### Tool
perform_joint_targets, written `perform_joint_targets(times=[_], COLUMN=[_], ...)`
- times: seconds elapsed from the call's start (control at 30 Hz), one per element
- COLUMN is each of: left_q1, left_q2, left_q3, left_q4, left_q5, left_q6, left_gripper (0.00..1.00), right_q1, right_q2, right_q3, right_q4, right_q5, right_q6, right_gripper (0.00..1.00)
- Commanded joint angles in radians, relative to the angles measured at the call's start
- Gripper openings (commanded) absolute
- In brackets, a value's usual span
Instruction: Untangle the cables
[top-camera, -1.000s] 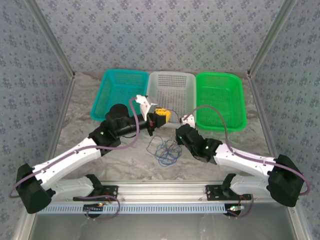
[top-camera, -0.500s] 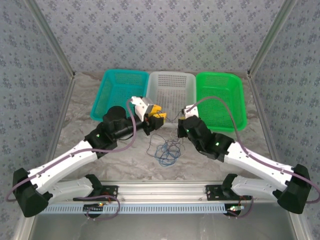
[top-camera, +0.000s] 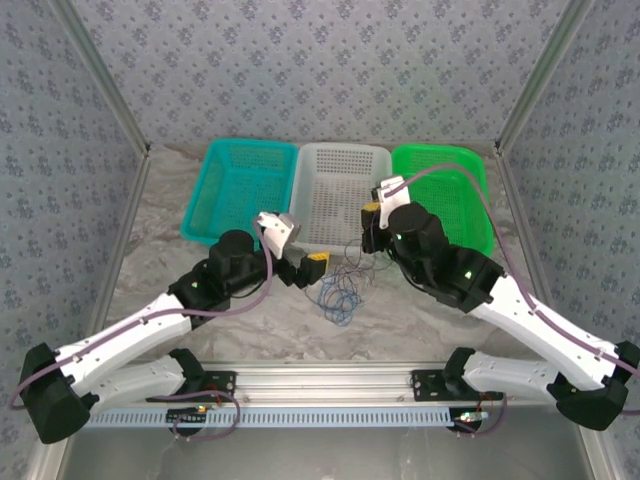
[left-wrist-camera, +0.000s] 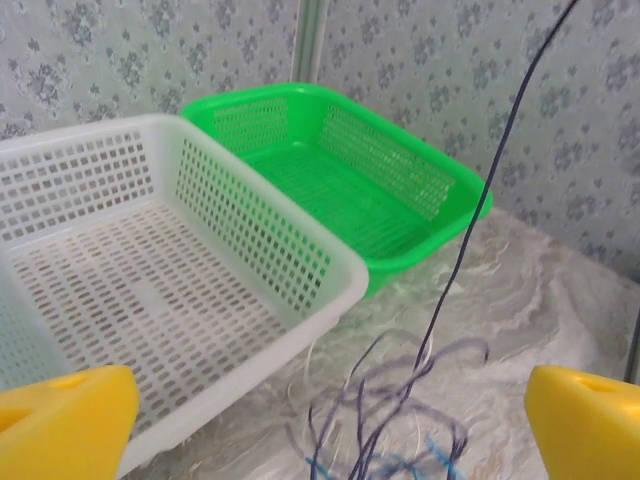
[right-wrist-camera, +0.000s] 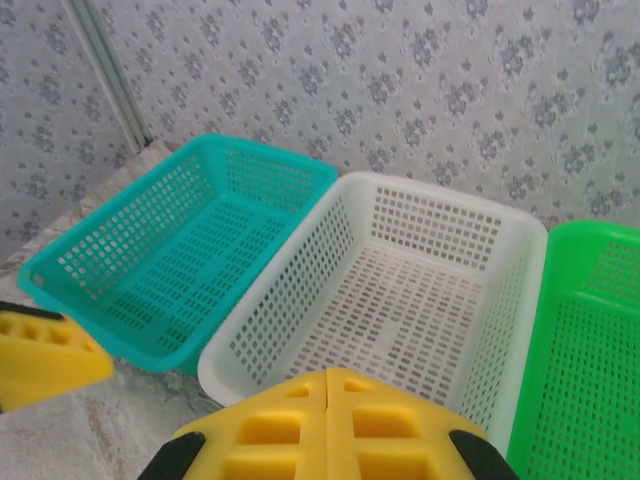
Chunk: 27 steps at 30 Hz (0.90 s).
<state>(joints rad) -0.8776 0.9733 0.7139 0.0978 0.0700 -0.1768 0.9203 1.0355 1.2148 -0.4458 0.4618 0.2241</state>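
The cables (top-camera: 338, 293) lie in a loose blue, dark and whitish tangle on the marbled table just in front of the white basket. One dark cable (left-wrist-camera: 482, 185) rises taut from the tangle (left-wrist-camera: 400, 420) toward the upper right. My left gripper (top-camera: 306, 266) hovers well above the table just left of the tangle, open wide, its yellow pads (left-wrist-camera: 60, 420) far apart with nothing between them. My right gripper (top-camera: 370, 214) is raised over the white basket's front right corner. Its yellow jaws (right-wrist-camera: 328, 400) are pressed together, and the dark strand leads up to them.
Three baskets stand in a row at the back: teal (top-camera: 240, 185), white (top-camera: 340, 190) and green (top-camera: 440, 200). The white basket's near rim (left-wrist-camera: 300, 250) is close to the tangle. The metal rail (top-camera: 320, 385) runs along the near edge.
My left gripper has opened and dropped back beside the tangle. My right gripper has closed and risen toward the white basket, drawing a dark strand up from the pile.
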Motion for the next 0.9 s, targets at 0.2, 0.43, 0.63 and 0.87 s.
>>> perform_joint_targets(times=[0.2, 0.43, 0.63, 0.87], left_q1=[-0.004, -0.004, -0.047, -0.07], left_q2=[0.112, 0.274, 0.382, 0.462], left_q3=[-0.015, 0.051, 0.115, 0.156], left_q4=[0.051, 0.17, 0.261, 0.325], left_q5=[0.044, 0.144, 0.18, 0.151], left_q6=[0.024, 0.021, 0.014, -0.014], left_gripper=[0.99, 0.98, 0.95, 0.93], right_q1=[-0.003, -0.003, -0.003, -0.003], right_q2=[0.029, 0.029, 0.032, 0.041], right_q3=[0.088, 0.074, 0.08, 0.074], right_q4=[-0.025, 0.003, 0.012, 0.024], right_q5=[-0.096, -0.137, -0.147, -0.162], right_q6=[-0.034, 0.005, 0.023, 0.048], right_gripper=[0.0, 0.0, 0.0, 0.0])
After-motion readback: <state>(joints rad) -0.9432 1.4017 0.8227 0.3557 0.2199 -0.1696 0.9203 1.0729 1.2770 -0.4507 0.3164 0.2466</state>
